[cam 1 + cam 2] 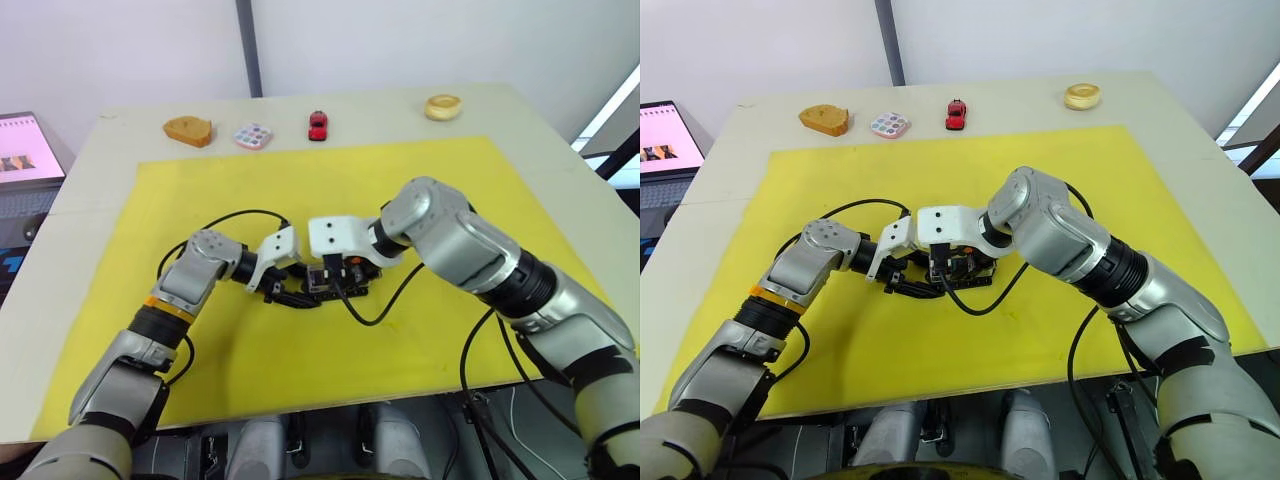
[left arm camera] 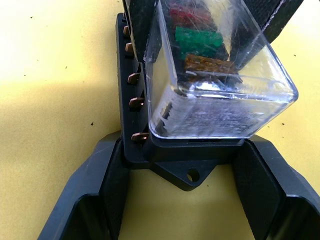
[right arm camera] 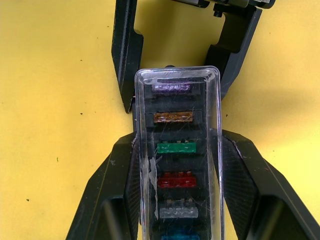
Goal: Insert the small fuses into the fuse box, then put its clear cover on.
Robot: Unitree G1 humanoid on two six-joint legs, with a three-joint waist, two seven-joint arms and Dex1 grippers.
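Both grippers meet at the middle of the yellow mat [image 1: 440, 180]; the right gripper [image 3: 175, 165] is clamped across the long sides of the clear cover [image 3: 176, 150], its black fingers [image 3: 245, 180] pressing either flank, while the left gripper [image 2: 187, 165] grips the end of the fuse box [image 2: 150, 145], one finger on each side of its black base.

Through the cover the small fuses [image 3: 174, 148] sit in a single row in their slots: purple, orange-brown, green, red, grey, and a teal one at the near edge of the right wrist view; so the inserting looks finished. Seen from the left wrist, the cover stands over the box with its lower rim down on the black base; whether it is snapped fully home I cannot tell. What seems left, at most, is a final press and letting go.

Outward from there, along the table [image 1: 560, 150] edge past the mat: at 11 o'clock from the box a tan wooden piece [image 1: 188, 130] and a round dotted tray [image 1: 253, 135]; at 12 o'clock a red toy car [image 1: 318, 125]; at 1 o'clock a pale ring [image 1: 443, 106]; a laptop [image 1: 25, 150] lies off the table at 10 o'clock.
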